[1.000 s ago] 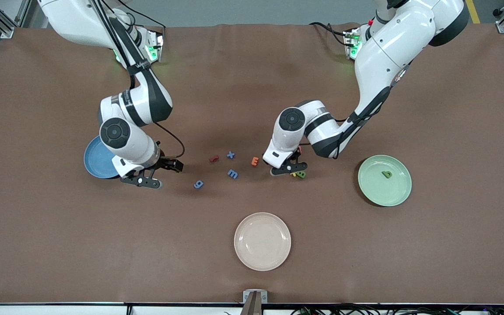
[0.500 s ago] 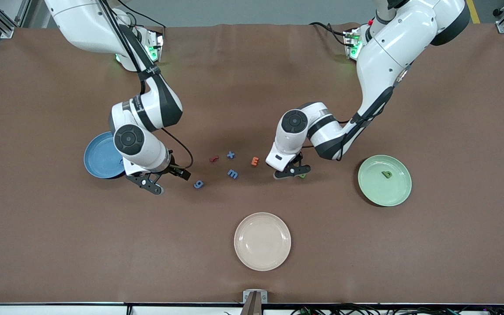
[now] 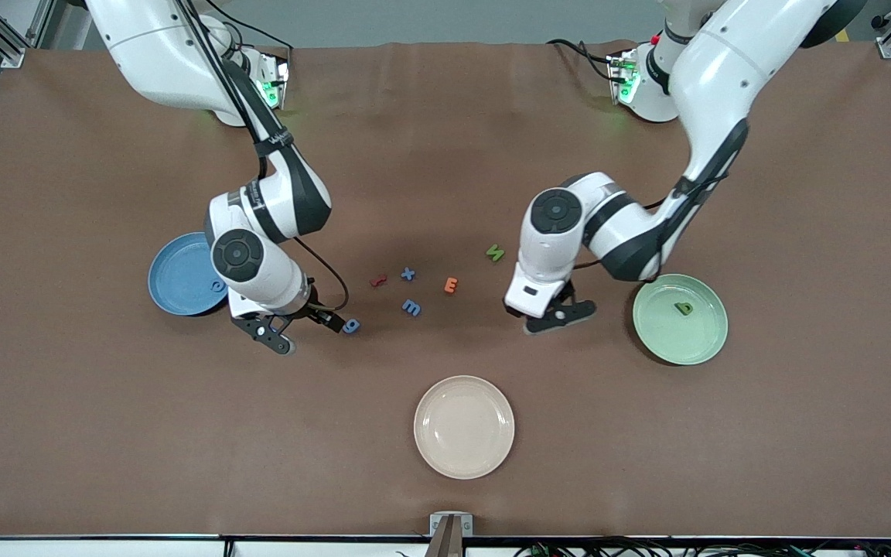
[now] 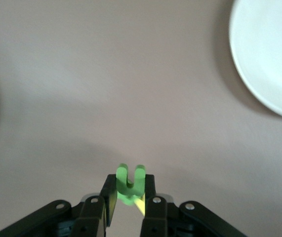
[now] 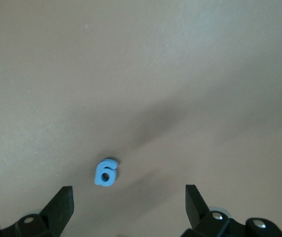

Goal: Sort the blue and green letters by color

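— Where is the left gripper (image 4: pixel 129 202)?

— Over bare table beside the green plate (image 3: pixel 704 346), pinching a green letter (image 4: pixel 129 184); a sliver of yellow shows in the pinch too.

— And the right gripper (image 5: pixel 129 205)?

— Spread wide, low over the blue "g" (image 5: pixel 105 173), near the blue plate (image 3: pixel 169 278).

— The rest?

— Blue "x" (image 3: pixel 408 273) and blue "m" (image 3: pixel 411 308) mid-table; a green "N" (image 3: pixel 496 252) farther from the camera; one green letter on the green plate.
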Robot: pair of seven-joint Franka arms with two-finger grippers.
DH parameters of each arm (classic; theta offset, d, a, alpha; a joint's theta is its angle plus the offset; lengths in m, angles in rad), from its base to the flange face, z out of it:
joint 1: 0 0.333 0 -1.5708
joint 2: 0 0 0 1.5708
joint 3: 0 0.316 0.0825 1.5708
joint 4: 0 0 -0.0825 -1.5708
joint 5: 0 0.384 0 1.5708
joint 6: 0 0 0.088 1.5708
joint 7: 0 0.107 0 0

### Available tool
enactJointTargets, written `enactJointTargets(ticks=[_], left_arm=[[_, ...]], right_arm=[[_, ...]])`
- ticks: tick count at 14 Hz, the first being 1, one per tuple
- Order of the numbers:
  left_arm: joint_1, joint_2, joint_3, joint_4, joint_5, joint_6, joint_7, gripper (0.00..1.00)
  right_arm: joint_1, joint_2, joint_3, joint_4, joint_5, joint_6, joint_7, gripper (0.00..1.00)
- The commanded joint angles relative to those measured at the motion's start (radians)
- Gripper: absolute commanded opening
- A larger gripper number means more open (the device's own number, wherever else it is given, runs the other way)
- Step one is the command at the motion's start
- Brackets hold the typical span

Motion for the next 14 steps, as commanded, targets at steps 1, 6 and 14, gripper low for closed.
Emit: enactJointTargets(ticks=[1,6,14], left_arm=[[0.14,-0.041,-0.069,-0.037,0.005,-0.058,0.073,0.0],[0.364,-0.106,-0.174,-0.055,0.005,-0.285,0.23,0.0],[0.683,-0.051,-0.283,-0.193,0.022,-0.217,0.282,0.0]], right_arm=[[0.038,0.077,-0.006,0.063,0.018,0.028,0.101,0.99],[0.055,0.143,-0.008,0.115,0.006,0.031,0.158,0.86],[0.063,0.174,-0.011,0.116,0.004,0.06,0.172,0.71]])
